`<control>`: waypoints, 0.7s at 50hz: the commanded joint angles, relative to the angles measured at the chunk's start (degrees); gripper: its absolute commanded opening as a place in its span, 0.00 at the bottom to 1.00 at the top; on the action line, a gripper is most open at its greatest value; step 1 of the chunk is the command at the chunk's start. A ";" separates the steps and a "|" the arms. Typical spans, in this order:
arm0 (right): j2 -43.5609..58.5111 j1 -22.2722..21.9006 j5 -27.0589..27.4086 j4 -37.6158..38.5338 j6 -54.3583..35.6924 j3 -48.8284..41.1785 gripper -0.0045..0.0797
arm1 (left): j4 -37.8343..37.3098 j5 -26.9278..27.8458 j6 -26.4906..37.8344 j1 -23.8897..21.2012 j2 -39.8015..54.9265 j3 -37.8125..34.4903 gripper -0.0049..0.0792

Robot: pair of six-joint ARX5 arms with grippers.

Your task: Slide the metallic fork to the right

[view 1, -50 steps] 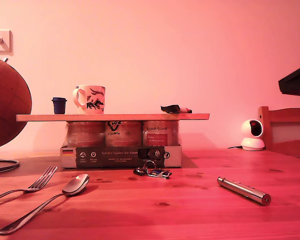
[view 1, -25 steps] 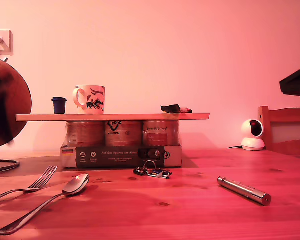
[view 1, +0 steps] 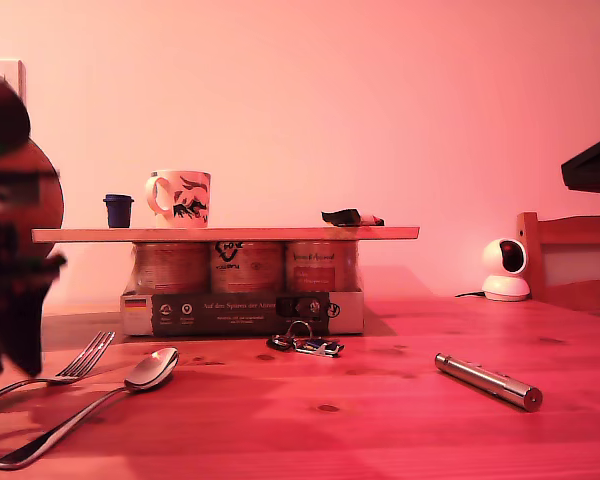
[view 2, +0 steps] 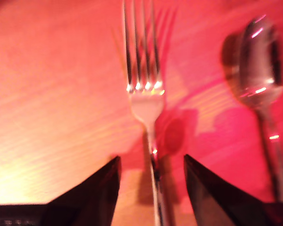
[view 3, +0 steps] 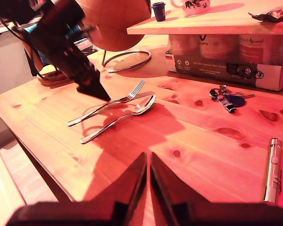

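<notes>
Spoon [view 1: 100, 400] nearest on table [view 1: 380, 420], at exterior view's left. Fork [view 1: 65, 372] just behind spoon, side by side, apart. My first gripper [view 2: 151, 169] low over fork handle, jaws spread, straddling it, not touching. My second gripper [view 3: 147, 172] raised over table's near edge, jaws closed, empty. Keys [view 1: 305, 343] and boxed cans [view 1: 242, 290] beyond.

First gripper: our first gripper [view 2: 151, 181] points down at the exterior view's left, jaws parted, tips close above the table.
Second gripper: our second gripper [view 3: 147, 176] hovers high, jaws nearly together.
</notes>
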 commanded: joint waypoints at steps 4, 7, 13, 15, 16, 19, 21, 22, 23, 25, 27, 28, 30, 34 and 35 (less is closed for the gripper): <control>-0.26 0.24 -0.31 0.55 0.00 0.63 0.04 | 0.46 -0.26 0.26 -0.22 2.27 -0.13 0.51; -0.26 0.26 -1.62 0.42 0.00 0.63 0.04 | 0.42 -0.33 0.24 -0.33 2.62 -0.13 0.51; -0.26 0.26 -3.48 -1.33 0.00 0.63 0.04 | 0.44 -0.35 0.24 -0.61 2.78 -0.13 0.49; -0.26 0.26 -3.43 -2.32 0.00 0.63 0.04 | 0.52 -0.35 0.24 -0.79 2.78 -0.13 0.48; -0.26 0.26 -3.41 -2.75 0.00 0.63 0.04 | 0.55 -0.35 0.24 -0.85 2.78 -0.13 0.46; -0.26 0.26 -3.17 -3.10 0.00 0.63 0.04 | 0.52 -0.33 0.24 -0.96 2.78 -0.13 0.41; -0.26 0.26 -3.15 -2.86 -0.02 0.63 0.04 | 0.52 -0.33 0.20 -0.96 2.78 -0.13 0.37; -0.26 0.26 -3.08 -2.75 -0.02 0.63 0.04 | 0.50 -0.33 0.20 -0.96 2.78 -0.13 0.35; -0.26 0.26 -3.02 -2.69 -0.02 0.63 0.04 | 0.48 -0.33 0.20 -0.96 2.78 -0.13 0.33; -0.26 0.26 -3.02 -2.51 -0.02 0.63 0.04 | 0.46 -0.31 0.15 -0.96 2.78 -0.13 0.28; -0.26 0.26 -3.02 -2.40 -0.02 0.63 0.04 | 0.35 -0.28 0.17 -1.05 2.78 -0.13 0.24; -0.26 0.26 -3.02 -2.40 -0.02 0.63 0.04 | 0.31 -0.28 0.17 -1.09 2.78 -0.13 0.21; -0.26 0.26 -3.02 -2.43 -0.02 0.63 0.04 | 0.13 -0.26 0.17 -1.20 2.78 -0.13 0.17; -0.26 0.26 -2.99 -2.40 -0.02 0.63 0.04 | -0.13 0.15 0.20 -1.33 2.78 -0.13 0.11; -0.26 0.26 -2.99 -2.40 -0.02 0.63 0.04 | -0.15 0.20 0.20 -1.33 2.78 -0.13 0.10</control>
